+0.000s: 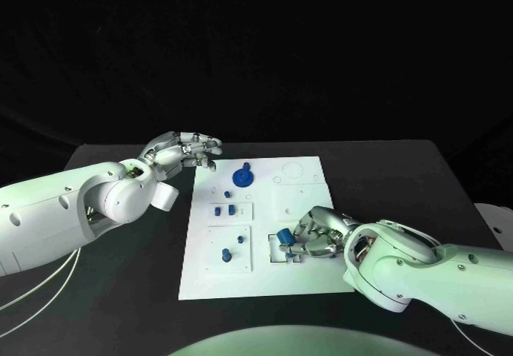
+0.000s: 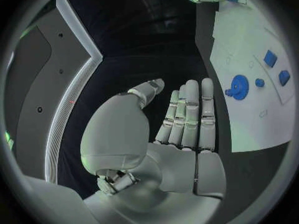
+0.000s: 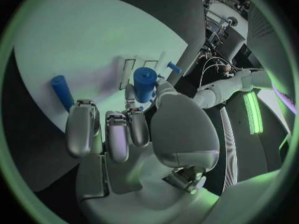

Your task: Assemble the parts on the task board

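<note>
So the board [image 1: 305, 278] sits in the middle of the surface [image 1: 406, 167]. The gear [image 1: 242, 178] is on the board's far part, with a small peg [image 1: 227, 195] just in front of it. Closer in, two little blocks [image 1: 222, 211] sit side by side on the board's left half, and another piece [image 1: 227, 255] is nearer the front left. The left hand [image 1: 181, 152] hangs off the board's far left corner. The right hand [image 1: 319, 236] is over the board's front right part, with a cylinder [image 1: 285, 236] at its fingers.
</note>
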Motion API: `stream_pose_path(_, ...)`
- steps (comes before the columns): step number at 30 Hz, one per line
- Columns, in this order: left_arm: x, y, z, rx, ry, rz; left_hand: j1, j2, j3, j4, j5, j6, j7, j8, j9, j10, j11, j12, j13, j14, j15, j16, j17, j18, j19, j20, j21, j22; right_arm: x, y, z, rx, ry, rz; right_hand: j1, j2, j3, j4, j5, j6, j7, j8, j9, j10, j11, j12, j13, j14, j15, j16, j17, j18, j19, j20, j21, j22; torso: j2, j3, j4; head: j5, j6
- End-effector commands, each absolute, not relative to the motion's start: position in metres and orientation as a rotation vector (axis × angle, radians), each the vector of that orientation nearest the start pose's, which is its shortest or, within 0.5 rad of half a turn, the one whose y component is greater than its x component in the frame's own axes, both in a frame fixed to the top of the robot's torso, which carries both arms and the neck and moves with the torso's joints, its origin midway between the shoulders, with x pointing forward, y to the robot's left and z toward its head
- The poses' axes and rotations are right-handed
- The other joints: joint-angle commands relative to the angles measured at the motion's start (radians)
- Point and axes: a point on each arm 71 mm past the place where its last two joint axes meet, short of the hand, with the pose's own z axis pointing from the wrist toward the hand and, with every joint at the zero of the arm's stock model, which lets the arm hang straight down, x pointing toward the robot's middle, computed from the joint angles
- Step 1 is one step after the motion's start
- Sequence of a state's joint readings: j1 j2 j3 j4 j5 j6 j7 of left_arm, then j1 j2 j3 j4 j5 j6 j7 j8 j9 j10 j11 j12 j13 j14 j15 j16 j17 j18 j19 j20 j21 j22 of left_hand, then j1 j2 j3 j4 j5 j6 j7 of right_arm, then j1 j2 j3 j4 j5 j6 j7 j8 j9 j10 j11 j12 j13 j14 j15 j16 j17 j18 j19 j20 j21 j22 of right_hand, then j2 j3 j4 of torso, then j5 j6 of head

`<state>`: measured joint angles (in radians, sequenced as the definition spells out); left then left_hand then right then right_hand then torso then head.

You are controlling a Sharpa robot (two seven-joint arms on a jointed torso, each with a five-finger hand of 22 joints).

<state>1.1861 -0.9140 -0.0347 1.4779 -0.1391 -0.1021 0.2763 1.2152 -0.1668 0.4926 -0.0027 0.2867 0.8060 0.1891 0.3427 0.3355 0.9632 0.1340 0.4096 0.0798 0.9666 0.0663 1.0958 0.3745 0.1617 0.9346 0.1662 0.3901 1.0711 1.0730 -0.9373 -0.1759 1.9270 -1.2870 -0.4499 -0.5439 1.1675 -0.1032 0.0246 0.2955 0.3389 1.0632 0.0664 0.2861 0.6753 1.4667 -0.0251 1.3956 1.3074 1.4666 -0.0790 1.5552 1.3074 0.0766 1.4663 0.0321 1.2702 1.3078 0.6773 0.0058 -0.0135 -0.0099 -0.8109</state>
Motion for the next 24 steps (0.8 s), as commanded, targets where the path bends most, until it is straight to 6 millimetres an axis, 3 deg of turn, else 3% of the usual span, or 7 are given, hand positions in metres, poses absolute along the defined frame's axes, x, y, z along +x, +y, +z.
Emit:
stream_pose_path(1,0.4883,0.2433,-0.1901,-1.009,1.633,-1.544,-0.006,-0.002,-0.008,0.000,0.004,-0.008,0.000,0.002,-0.001,-0.006,-0.002,0.003,0.001,-0.006,0.000,0.000,0.001,0.018,-0.002,0.007,-0.005,-0.001,0.3563,-0.1610,-0.2564,0.245,2.065,0.605,-0.014,-0.008,-0.008,-0.001,-0.004,0.021,-0.019,-0.001,0.000,0.004,0.001,-0.003,0.082,0.096,-0.004,0.002,0.228,-0.015,0.006,-0.004,-0.003,0.176,0.000,0.0012,-0.0001,0.001,0.000)
stream_pose_path(20,0.4882,0.2439,-0.1904,-1.011,1.638,-1.543,-0.006,-0.002,-0.008,0.000,0.004,-0.008,0.000,0.002,-0.001,-0.006,-0.002,0.003,0.001,-0.006,0.000,0.000,0.001,0.018,-0.002,0.007,-0.005,-0.001,0.3551,-0.1549,-0.2579,0.224,2.091,0.612,-0.031,-0.016,-0.021,-0.001,-0.004,0.024,-0.020,-0.001,0.005,0.004,0.000,-0.005,0.082,0.096,-0.005,0.002,0.227,-0.015,0.006,-0.005,-0.006,0.176,0.000,0.0007,-0.0010,0.003,0.003)
stream_pose_path(24,0.4882,0.2438,-0.1904,-1.011,1.638,-1.543,-0.006,-0.002,-0.008,0.000,0.004,-0.008,0.000,0.002,-0.001,-0.006,-0.002,0.003,0.001,-0.006,0.000,0.000,0.001,0.018,-0.002,0.007,-0.005,-0.001,0.3575,-0.1546,-0.2584,0.226,2.079,0.606,-0.063,-0.018,-0.045,0.000,-0.009,0.024,-0.020,-0.002,0.012,0.002,0.000,-0.009,0.080,0.095,-0.005,0.001,0.224,-0.014,0.004,-0.005,-0.011,0.175,0.000,0.0002,-0.0007,0.002,0.005)
